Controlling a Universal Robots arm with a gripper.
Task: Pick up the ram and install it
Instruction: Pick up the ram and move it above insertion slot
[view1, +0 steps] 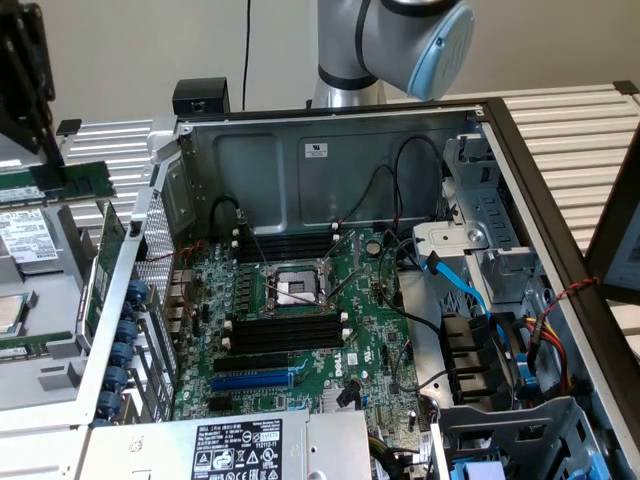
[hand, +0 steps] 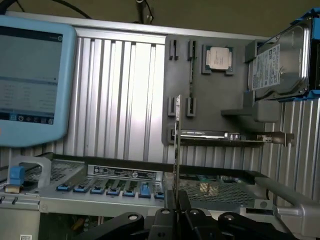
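The ram (view1: 85, 181) is a long thin green stick held above the parts tray at the exterior view's left, outside the open computer case. My black gripper (view1: 52, 163) is shut on it from above. In the wrist view the ram (hand: 177, 145) appears edge-on as a thin strip rising from between my fingers (hand: 186, 212), and my gripper (hand: 175, 207) pinches its lower end. The motherboard's long black slots (view1: 287, 331) lie inside the case, well to the exterior view's right of the ram. A second bank of black slots (view1: 285, 244) sits behind the processor socket (view1: 296, 288).
The grey parts tray (hand: 200, 107) carries a processor (hand: 218, 57), a hard drive (hand: 280, 57) and an expansion card (hand: 225, 136). The case's metal side wall (view1: 135, 260) stands between the tray and the motherboard. A blue slot (view1: 265, 380), cables (view1: 470, 290) and drive bays (view1: 480, 350) crowd the case.
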